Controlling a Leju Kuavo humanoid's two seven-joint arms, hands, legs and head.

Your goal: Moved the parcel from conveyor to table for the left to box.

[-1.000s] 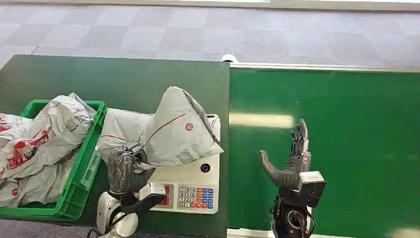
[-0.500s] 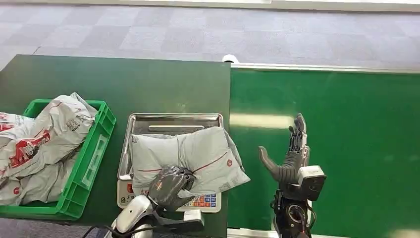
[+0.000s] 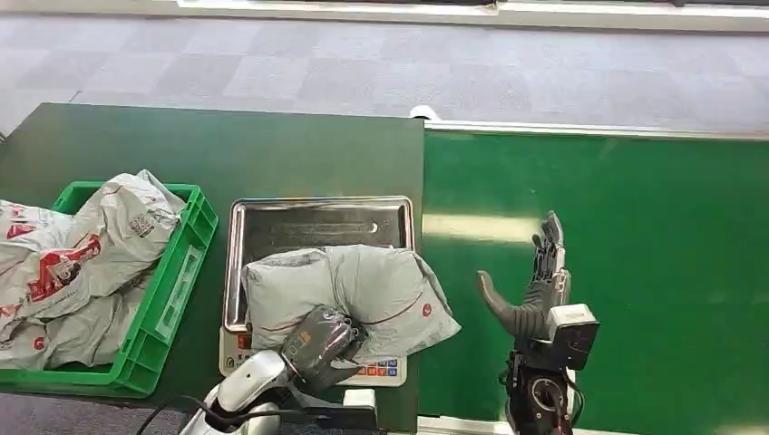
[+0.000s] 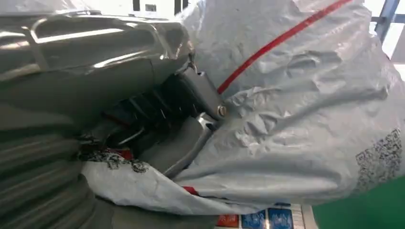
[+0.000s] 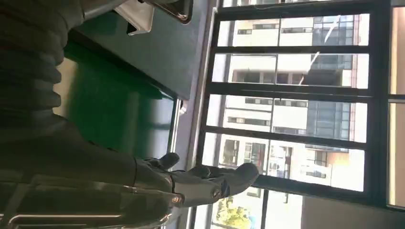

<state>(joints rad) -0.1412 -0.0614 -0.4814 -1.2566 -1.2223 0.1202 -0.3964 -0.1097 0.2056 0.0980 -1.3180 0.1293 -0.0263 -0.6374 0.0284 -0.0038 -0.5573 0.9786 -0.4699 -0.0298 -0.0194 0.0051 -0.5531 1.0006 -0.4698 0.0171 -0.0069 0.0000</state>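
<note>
The grey parcel (image 3: 349, 299) lies on the scale (image 3: 317, 245), across the near part of its steel tray, with one corner hanging over the edge on the conveyor (image 3: 617, 272) side. The left hand (image 3: 317, 337) grasps the near edge of the parcel; in the left wrist view its fingers (image 4: 157, 102) are closed on a fold of the grey plastic. The right hand (image 3: 535, 294) stands over the conveyor, beside the scale, with the fingers spread and holding nothing.

The green crate (image 3: 168, 299) is on the other side of the scale and already has some parcels in it. To do this step well, I think the left hand should keep a firm hold on the fold, lift the parcel free of the tray rim before moving sideways, and release only above the crate. The soft bag may slip or sag, so a slow lift seems safer.
</note>
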